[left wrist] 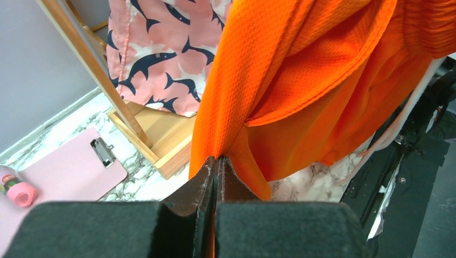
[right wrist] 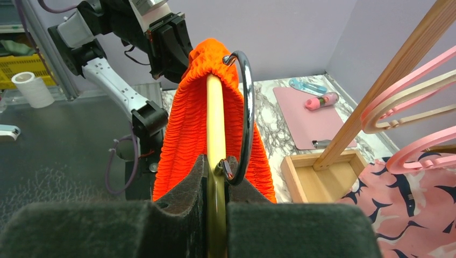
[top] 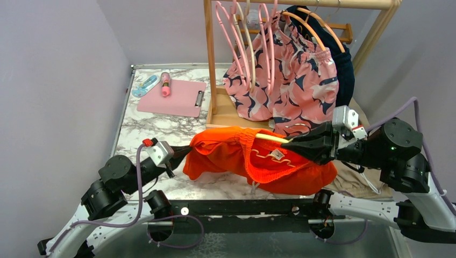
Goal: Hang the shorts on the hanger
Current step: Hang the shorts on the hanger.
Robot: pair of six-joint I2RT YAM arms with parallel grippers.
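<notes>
- Shorts (top: 253, 158): bright orange-red, with a white drawstring on the near face. They sit mid-front over the table (top: 156, 129), with the waistband draped over the hanger. Whether the lower folds touch the marble cannot be told.
- Hanger (top: 271, 137): thin and pale yellow, lying roughly level with its bar inside the waistband. The chrome hook (right wrist: 244, 107) curves beside the bar.
- Left pincer (top: 185, 152): pressed together, pinching a fold at the shorts' left edge.
- Right pincer (top: 290, 144): pinching the hanger at the base of the hook.
- Rack (top: 209, 59): wooden, at the rear, carrying pink hangers (top: 228, 32) and shark-print shorts (top: 290, 80).
- Clipboard (top: 172, 97): pink, rear left on the table.
- Beige garment (top: 349, 183): lies beneath the right arm.
</notes>
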